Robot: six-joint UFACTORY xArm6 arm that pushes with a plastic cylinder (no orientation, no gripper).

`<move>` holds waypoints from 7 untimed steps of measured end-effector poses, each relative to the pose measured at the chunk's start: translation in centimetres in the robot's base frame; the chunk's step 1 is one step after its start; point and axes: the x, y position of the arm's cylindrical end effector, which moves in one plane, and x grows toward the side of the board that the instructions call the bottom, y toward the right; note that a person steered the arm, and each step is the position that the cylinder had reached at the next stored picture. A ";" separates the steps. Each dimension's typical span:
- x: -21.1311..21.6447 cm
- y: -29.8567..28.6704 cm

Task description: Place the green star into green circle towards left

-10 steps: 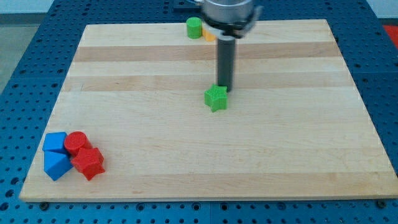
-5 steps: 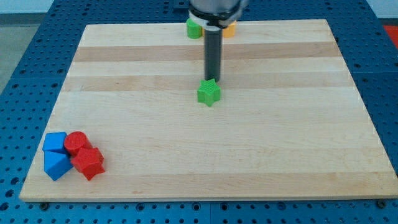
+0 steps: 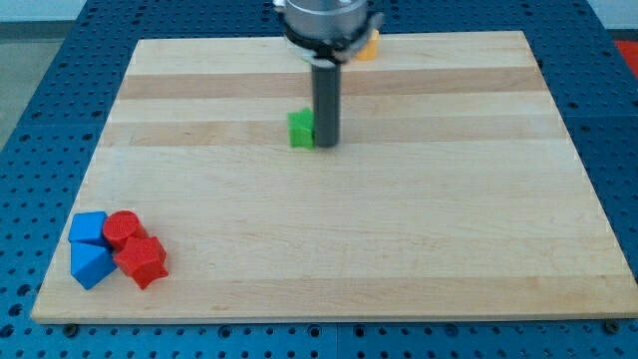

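My tip point(image 3: 325, 146), a bare rod end effector that holds nothing, touches the green star point(image 3: 301, 130) from its 3 o'clock side, near the table's point(image 3: 449, 249) upper middle, favouring a leftward push.

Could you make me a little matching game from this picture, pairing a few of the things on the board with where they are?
Things:
1. green star
2. my tip
3. red and blue blocks
4. orange block

Places:
A. at the view's top edge of the board, partly hidden behind the arm
B. clustered in the view's bottom left corner
C. near the middle of the board, just left of the rod
D. right against the star's right side

Pairs: 1-C, 2-D, 3-B, 4-A
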 end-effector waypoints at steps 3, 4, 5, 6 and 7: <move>1.4 -3.5; 0.8 -7.9; -4.0 -8.1; -7.6 -8.0; -5.0 -7.8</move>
